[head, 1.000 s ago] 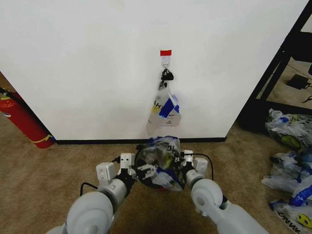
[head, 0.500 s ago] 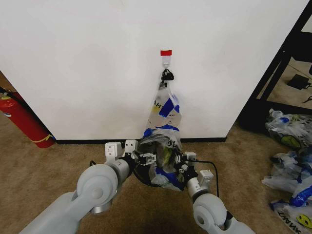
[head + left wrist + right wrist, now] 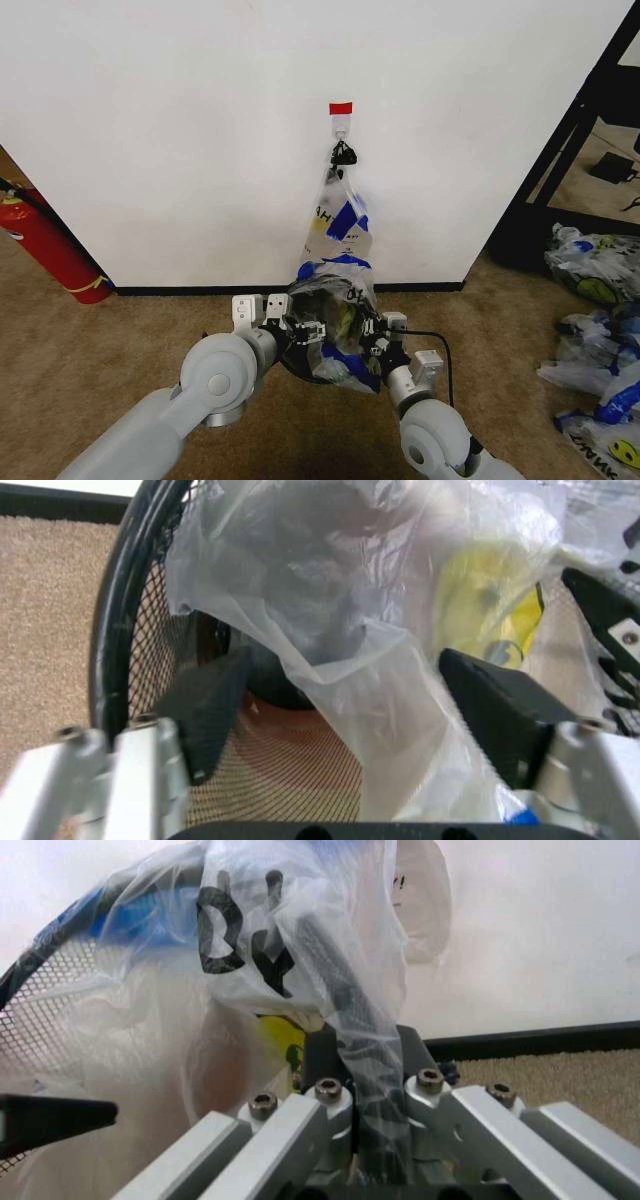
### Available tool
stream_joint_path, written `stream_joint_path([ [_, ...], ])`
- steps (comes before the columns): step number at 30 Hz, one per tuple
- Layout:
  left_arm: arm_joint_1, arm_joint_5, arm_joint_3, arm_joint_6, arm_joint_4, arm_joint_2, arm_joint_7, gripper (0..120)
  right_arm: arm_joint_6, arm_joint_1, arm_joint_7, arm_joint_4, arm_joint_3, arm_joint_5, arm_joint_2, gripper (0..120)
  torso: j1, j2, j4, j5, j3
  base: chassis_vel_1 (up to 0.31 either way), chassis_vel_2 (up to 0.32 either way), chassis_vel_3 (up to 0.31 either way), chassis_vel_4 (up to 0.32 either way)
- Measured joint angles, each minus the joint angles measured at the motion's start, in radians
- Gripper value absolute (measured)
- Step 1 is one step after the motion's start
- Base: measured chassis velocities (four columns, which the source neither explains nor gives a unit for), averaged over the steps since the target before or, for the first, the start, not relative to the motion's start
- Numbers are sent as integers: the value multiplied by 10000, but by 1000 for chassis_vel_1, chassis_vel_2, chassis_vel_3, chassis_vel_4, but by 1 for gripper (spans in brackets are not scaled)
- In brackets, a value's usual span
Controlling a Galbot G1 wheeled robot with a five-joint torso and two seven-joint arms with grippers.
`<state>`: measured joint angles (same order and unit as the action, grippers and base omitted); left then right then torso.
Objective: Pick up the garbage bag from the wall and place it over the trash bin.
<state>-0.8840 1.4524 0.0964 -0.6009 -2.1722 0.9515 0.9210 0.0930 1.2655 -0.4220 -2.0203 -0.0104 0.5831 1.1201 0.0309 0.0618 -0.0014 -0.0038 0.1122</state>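
Right gripper [image 3: 352, 1136] pinches the garbage bag [image 3: 335, 325] shut (low centre of the head frame) over the trash bin [image 3: 120, 630]; left gripper [image 3: 345, 712] gapes around plastic.

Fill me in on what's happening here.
The robot is fitting a bag over the bin on the carpet by the wall. The right gripper is shut on a bunched strip of the bag. The left gripper is open at the bin's rim, plastic hanging between its fingers. Another bag hangs from the hook.
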Motion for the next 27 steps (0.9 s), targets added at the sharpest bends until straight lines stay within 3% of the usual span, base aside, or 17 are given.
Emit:
stream_joint_path([
  [20,-119,-207,54,318,67,55,-125,0,16,88,-76,-6,-27,32,-17,0,0,0,0,0,0,0,0,0,0],
  [27,-350,-375,-358,350,-307,-204,-304,0,-91,90,-81,181,-66,-30,35,0,0,0,1,-1,0,0,0,0,0],
])
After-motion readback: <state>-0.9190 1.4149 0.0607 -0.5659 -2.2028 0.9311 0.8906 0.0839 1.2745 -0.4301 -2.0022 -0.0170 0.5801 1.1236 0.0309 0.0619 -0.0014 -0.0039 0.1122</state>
